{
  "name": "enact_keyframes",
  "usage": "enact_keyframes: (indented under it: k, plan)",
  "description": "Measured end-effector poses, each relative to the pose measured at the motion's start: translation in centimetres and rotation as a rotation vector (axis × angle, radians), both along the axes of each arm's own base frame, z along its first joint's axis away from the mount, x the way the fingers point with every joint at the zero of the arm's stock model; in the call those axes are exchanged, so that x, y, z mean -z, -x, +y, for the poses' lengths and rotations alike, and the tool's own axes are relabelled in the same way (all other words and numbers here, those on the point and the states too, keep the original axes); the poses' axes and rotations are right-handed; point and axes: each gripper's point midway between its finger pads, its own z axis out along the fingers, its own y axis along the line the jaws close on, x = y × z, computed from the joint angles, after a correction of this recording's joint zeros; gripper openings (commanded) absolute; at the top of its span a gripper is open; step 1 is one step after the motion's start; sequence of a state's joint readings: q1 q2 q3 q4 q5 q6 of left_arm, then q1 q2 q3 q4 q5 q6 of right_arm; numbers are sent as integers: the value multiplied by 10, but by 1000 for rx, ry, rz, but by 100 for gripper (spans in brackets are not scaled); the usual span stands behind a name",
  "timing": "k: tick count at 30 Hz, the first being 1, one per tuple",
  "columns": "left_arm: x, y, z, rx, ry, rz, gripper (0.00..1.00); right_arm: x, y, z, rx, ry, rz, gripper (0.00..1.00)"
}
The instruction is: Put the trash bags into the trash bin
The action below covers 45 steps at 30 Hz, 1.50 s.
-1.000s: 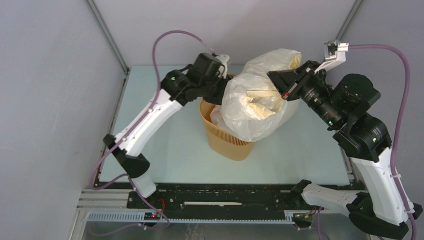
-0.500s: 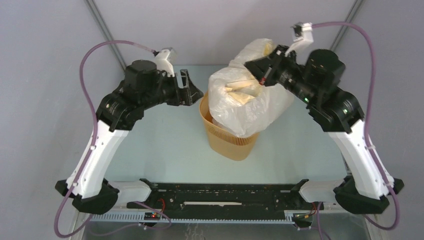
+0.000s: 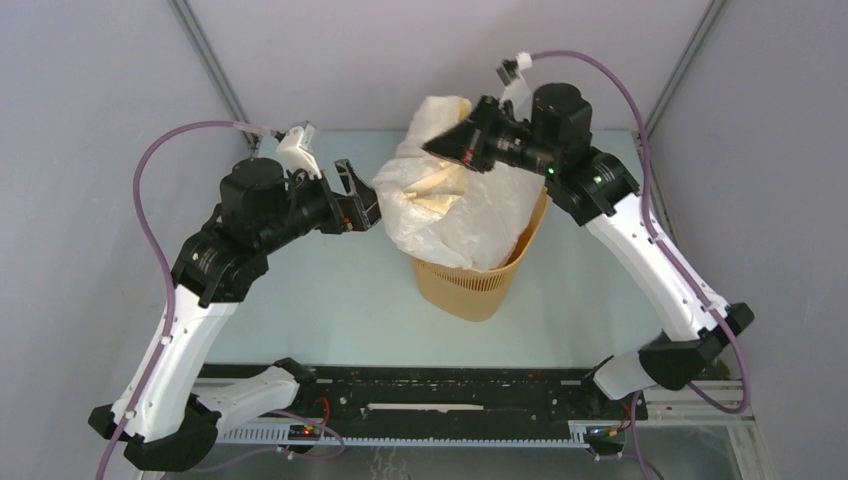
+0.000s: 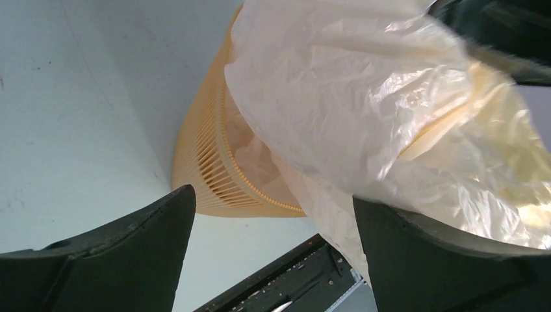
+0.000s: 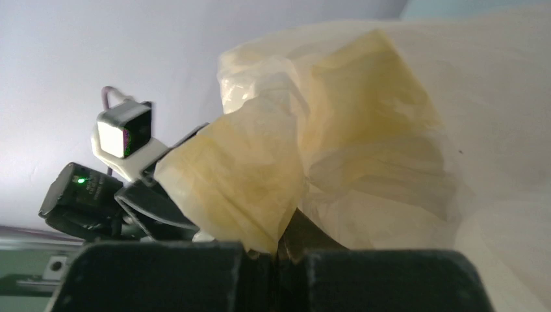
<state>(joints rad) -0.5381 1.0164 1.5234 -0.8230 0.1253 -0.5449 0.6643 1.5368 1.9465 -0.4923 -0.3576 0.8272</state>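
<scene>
The orange-yellow trash bin (image 3: 472, 288) stands upright mid-table. The crinkly cream-white trash bag (image 3: 447, 205) billows above its mouth, its lower part inside the bin and its left side hanging over the rim. My right gripper (image 3: 447, 146) is over the bin, shut on the bag's pale yellow rim band (image 5: 240, 188); its jaws (image 5: 276, 252) are pressed together on the film. My left gripper (image 3: 360, 200) hovers just left of the bag, open and holding nothing. In the left wrist view the bag (image 4: 338, 104) drapes past one finger (image 4: 416, 260) and the slotted bin (image 4: 208, 175) lies ahead.
The pale table (image 3: 330, 300) spreads around the bin. A black rail (image 3: 450, 395) runs along the near edge. Grey walls with metal posts (image 3: 215, 75) enclose the back and sides. The left arm's wrist camera (image 5: 123, 130) shows beyond the bag in the right wrist view.
My left gripper let go of the bag, opened wide and drew back to the left. My right gripper carried the bag's rim leftward across the bin.
</scene>
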Motion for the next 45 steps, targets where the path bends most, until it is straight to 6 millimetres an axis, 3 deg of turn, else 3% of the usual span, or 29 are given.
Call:
enact_keyframes:
  k: [2, 6, 9, 11, 15, 19, 24, 27, 31, 34, 39, 42, 45]
  plan:
    - [1, 1, -1, 0, 16, 5, 96, 27, -5, -19, 26, -16, 84, 0]
    - [-4, 0, -5, 10, 44, -1, 96, 78, -24, -81, 160, -14, 222, 0]
    - [-11, 3, -13, 45, 84, -12, 98, 87, -35, -116, 236, 1, 242, 0]
    - [-18, 4, -21, 86, 123, -30, 99, 84, -32, -122, 233, 7, 221, 0]
    - [-30, 13, -49, 210, 178, -71, 98, 67, -16, -115, 152, -6, 189, 0]
    - [-39, 40, -90, 401, 193, -123, 99, 49, -6, -93, 56, -48, 173, 0]
    - [-29, 68, -136, 584, 143, -183, 100, 15, 0, -74, -53, -192, 184, 0]
    - [-13, 57, -148, 557, 88, -183, 100, -3, 1, -67, -92, -250, 191, 0]
    - [12, 17, -145, 383, -20, -162, 100, -12, 6, -63, -115, -286, 195, 0]
    - [36, -9, -133, 273, -129, -129, 100, 5, 8, -65, -121, -296, 229, 0]
    - [55, -23, -110, 198, -264, -130, 100, 66, -1, -71, -95, -194, 328, 0]
    - [51, -16, -97, 199, -273, -162, 100, 91, 0, -73, -99, -114, 338, 0]
    - [41, 7, -86, 267, -232, -215, 100, 109, 6, -73, -126, -27, 330, 0]
